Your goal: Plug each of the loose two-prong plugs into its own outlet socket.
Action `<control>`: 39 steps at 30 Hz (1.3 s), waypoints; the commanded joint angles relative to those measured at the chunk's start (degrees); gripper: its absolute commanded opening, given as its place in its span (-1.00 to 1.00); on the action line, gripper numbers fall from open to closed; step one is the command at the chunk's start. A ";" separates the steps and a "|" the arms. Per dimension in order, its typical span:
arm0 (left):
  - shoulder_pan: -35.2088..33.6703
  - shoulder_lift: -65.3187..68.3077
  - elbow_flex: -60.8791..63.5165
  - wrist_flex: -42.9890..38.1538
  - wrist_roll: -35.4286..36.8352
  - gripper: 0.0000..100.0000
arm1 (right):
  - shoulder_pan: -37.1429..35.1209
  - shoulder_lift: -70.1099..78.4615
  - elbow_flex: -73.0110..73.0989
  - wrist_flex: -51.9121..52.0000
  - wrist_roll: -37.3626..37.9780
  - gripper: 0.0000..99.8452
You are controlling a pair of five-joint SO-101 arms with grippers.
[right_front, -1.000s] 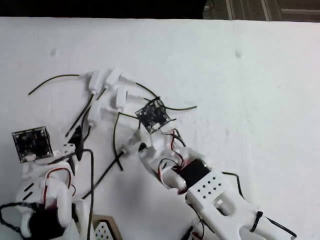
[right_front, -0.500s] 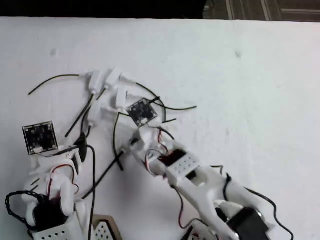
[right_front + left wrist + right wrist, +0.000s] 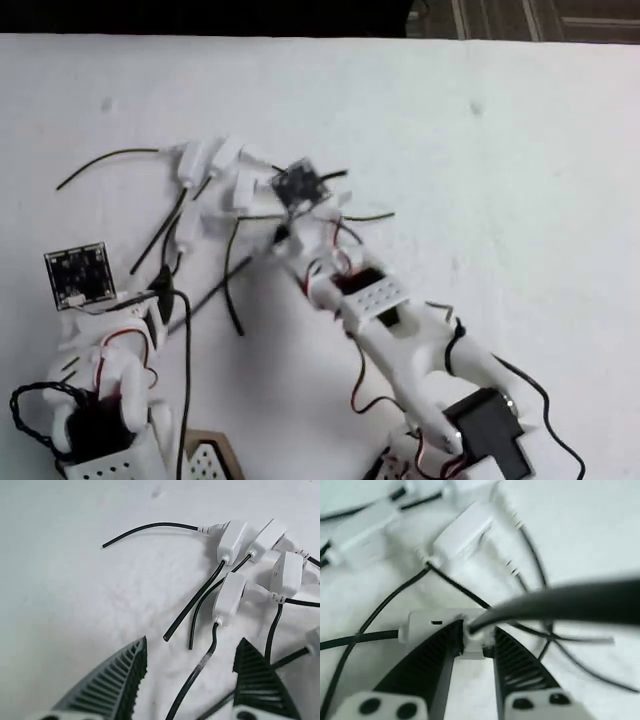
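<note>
Across the white table (image 3: 520, 200), the right arm (image 3: 400, 345) stretches from the near right to the far-left tangle of white plugs and sockets (image 3: 215, 170). Its right gripper (image 3: 472, 639) pinches one white plug (image 3: 427, 626) by the body at the tangle's near edge, probably leaving its front free for a socket. Near left, the left gripper (image 3: 192, 644) hangs with fingers spread, short of the tangle, seemingly keeping clear.

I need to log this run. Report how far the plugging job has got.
Done: nothing I can confirm; the white connectors lie bunched, and whether any are mated is unclear. In hand: the right claw is shut on one white plug. Remaining: the rest; the left claw is open, holding nothing.
</note>
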 commanded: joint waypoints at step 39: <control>3.65 -0.22 1.05 -4.04 -5.27 -0.95 | -1.45 -38.99 6.33 34.33 2.90 -0.97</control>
